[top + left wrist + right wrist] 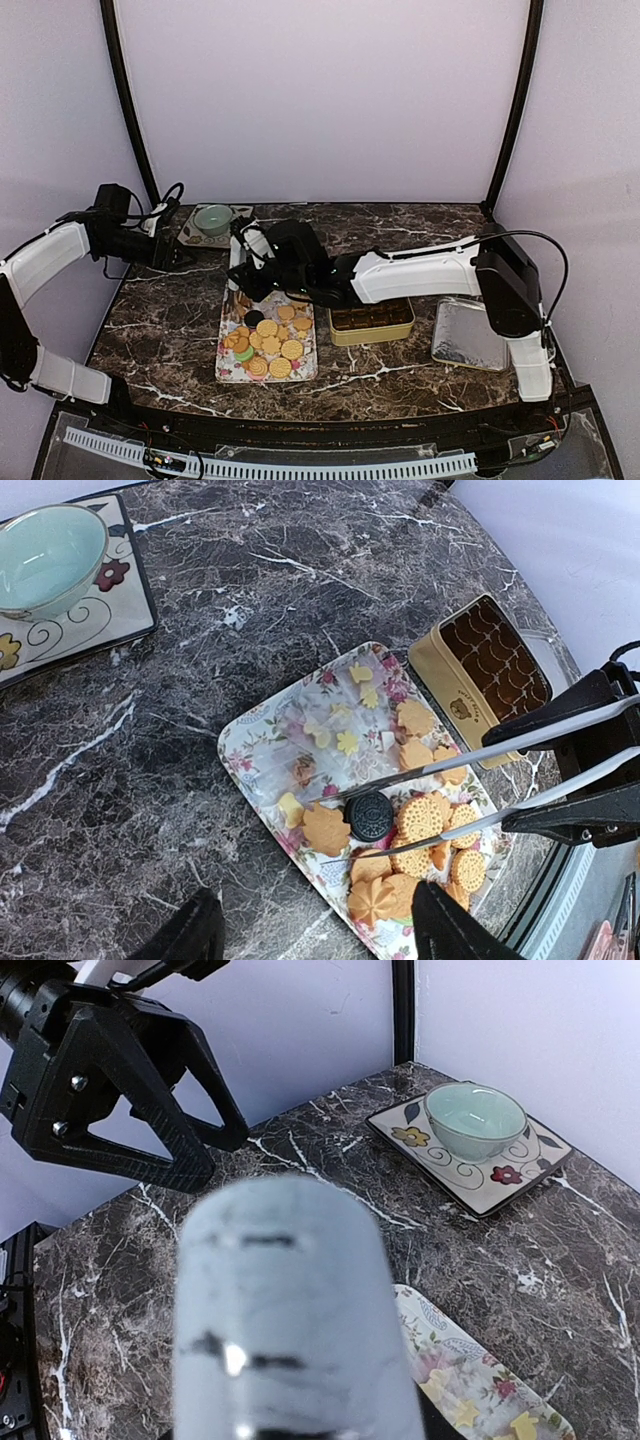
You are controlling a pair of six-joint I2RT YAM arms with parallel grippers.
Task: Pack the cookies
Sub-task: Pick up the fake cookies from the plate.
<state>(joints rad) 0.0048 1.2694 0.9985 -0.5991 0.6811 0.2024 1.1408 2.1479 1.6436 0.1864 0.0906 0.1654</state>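
Left wrist view gives us the clearest look: the cookies (420,820) lie crowded on the near half of a flowered tray (245,755), which sits left of the middle of the bench (400,240). The right end effector (570,770) carries long metal tongs (470,755) whose two prongs stand apart on either side of a dark brown cookie (368,815); we cannot tell whether they pinch it or merely straddle it. The left end effector (322,932) hangs released over bare bench left of the tray, with nothing between its fingers. In the top external view we see a gold tin (372,322) just beside the tray's right edge, a silver lid (468,335) near the bench's right edge, and a pale green bowl (213,218) on a patterned plate (190,235) at the far left corner.
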